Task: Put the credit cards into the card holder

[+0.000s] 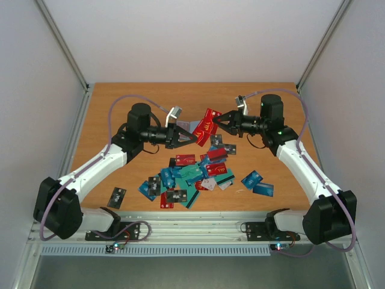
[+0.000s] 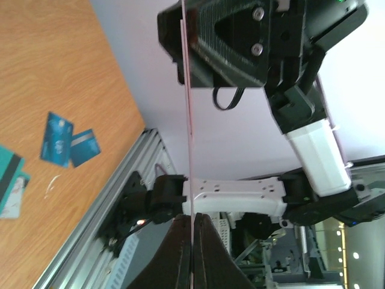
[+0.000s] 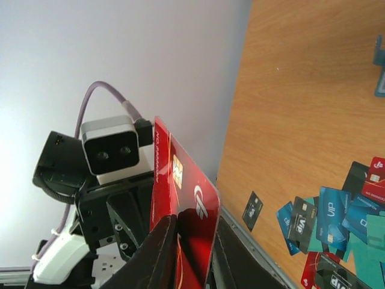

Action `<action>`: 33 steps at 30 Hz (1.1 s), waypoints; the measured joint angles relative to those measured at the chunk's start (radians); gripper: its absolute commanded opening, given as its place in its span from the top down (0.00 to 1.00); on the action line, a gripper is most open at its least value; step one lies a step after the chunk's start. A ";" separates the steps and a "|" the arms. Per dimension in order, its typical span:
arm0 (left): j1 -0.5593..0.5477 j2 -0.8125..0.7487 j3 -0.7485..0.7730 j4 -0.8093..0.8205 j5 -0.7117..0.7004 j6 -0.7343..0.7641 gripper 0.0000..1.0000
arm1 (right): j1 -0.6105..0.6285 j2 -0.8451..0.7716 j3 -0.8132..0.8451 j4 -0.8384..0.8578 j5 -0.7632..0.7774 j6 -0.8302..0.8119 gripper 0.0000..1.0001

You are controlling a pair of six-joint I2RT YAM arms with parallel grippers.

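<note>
Pinching one red card (image 1: 208, 126), left hand (image 1: 195, 138) faces right hand (image 1: 218, 119)

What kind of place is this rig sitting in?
Probably a lab data-collection cell: white walls on aluminium posts, left arm and right arm bolted to a rail at a wooden table, loose credit cards as props.

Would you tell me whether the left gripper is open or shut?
Shut: the left gripper pinches the red card edge-on, no gap showing.

Bright even light, faint shadows, overhead view sharp, wrist foregrounds blurred
</note>
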 measured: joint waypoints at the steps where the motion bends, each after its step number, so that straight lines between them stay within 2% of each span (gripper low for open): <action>1: 0.000 -0.010 0.000 -0.048 -0.004 0.027 1.00 | 0.000 0.002 -0.005 0.001 0.002 0.000 0.87; 7: 0.001 -0.049 0.000 -0.305 -0.063 0.174 1.00 | 0.000 0.023 -0.034 -0.010 0.017 -0.011 0.90; 13: 0.014 -0.119 0.000 -0.533 -0.178 0.296 1.00 | 0.000 0.034 -0.122 0.017 0.026 -0.035 0.88; 14: 0.018 -0.132 0.000 -0.565 -0.198 0.312 1.00 | 0.000 0.045 -0.151 0.030 0.026 -0.037 0.84; 17: 0.024 -0.161 0.000 -0.636 -0.255 0.352 1.00 | 0.000 0.101 -0.230 0.033 0.039 -0.063 0.62; 22: 0.027 -0.172 0.000 -0.691 -0.332 0.380 1.00 | 0.000 0.199 -0.246 -0.169 0.153 -0.189 0.44; 27: 0.027 -0.173 0.000 -0.681 -0.375 0.359 1.00 | 0.000 0.188 -0.162 -0.357 0.237 -0.288 0.37; 33: 0.027 -0.173 0.016 -0.583 -0.373 0.261 1.00 | 0.003 0.063 -0.066 -0.322 0.146 -0.248 0.35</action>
